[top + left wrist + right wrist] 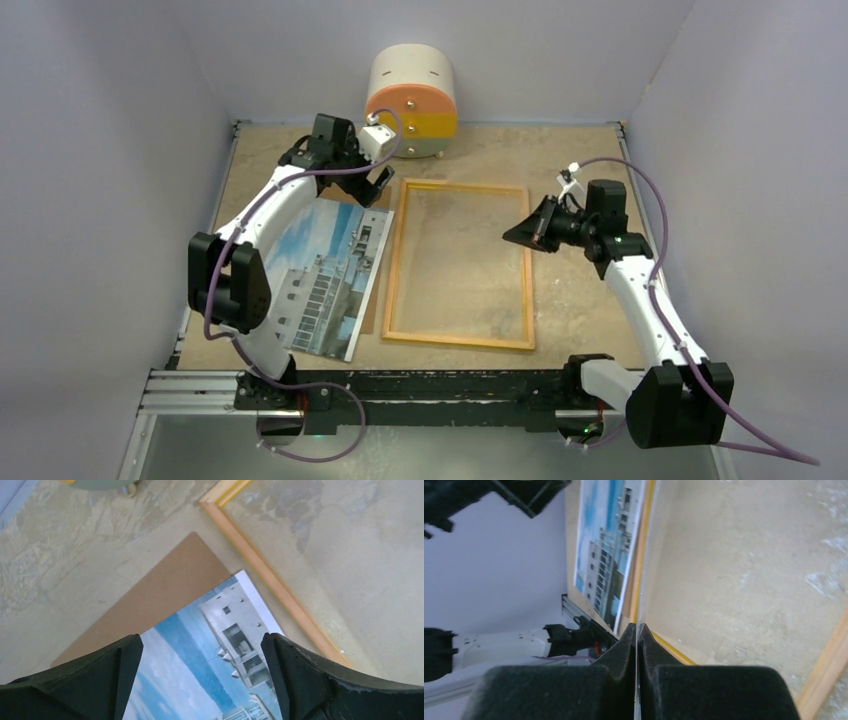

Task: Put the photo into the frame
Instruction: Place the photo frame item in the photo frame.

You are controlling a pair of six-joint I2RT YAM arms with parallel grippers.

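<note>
Left claw: the left gripper [200, 647] hangs above the far end of the photo [322, 275]. Its black fingers [100, 677] are spread wide and hold nothing.

Photo and left claw: in the left wrist view the print's far corner shows in the gap between the two fingers, below them. The fingers do not touch it.

Photo: the print lies picture side up, with the white building and blue sky showing. It sits at a slant on the brown board [165, 590], left of the frame [458, 340].

Photo and frame: the print's far right corner lies just beside the frame's left rail, outside the frame. A strip of board shows between the two nearer the arms.

Frame: it lies mid-table with its wood-coloured side up, and a yellow edge shows along its rails.

Right claw: the right gripper [638, 630] is at the frame's right rail with its pads pressed together. A thin clear edge runs up from the tips, but it cannot be told whether they pinch it.

Photo and right claw: they are well apart, with the whole width of the frame between them.

Backdrop: a round-topped white, orange and yellow chest of drawers stands at the far edge of the table [585, 300].
</note>
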